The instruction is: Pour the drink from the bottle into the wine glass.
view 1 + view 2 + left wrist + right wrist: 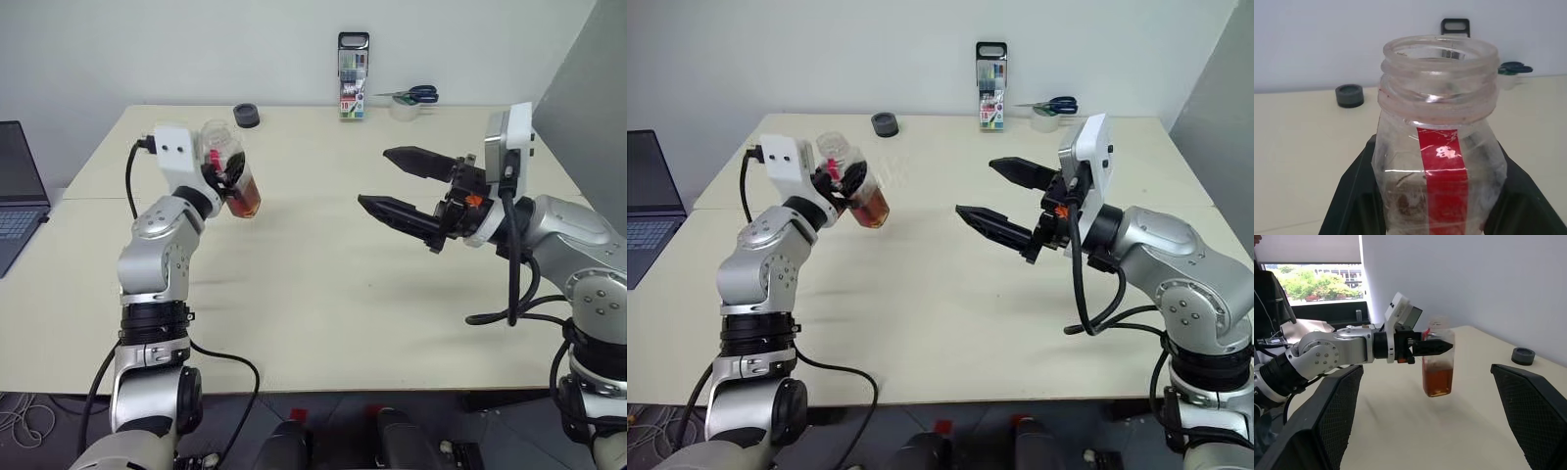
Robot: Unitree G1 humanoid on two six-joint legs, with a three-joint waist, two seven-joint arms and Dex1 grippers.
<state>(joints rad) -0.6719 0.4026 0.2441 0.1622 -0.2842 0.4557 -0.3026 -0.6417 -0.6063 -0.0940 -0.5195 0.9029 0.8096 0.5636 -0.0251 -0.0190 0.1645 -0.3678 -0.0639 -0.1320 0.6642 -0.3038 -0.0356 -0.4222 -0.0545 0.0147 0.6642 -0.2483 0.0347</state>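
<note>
Table [323, 313] pale beige (white wall behind); left gripper [227, 178] clamps bottle [233, 176]; right gripper [402, 186] spread wide.

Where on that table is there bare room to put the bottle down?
The widest bare stretch of table lies between the bottle in the left tool and the open right tool. The far edge is crowded: dark cap, marker pack, tape roll, scissors.

The left arm reaches forward over the table [323, 323], its left gripper [227, 174] clamped on the bottle [235, 176], lifted clear of the table. The right arm is bent inward, the right gripper [392, 181] pointing toward the bottle, fingers [416, 159] spread wide and empty.
</note>
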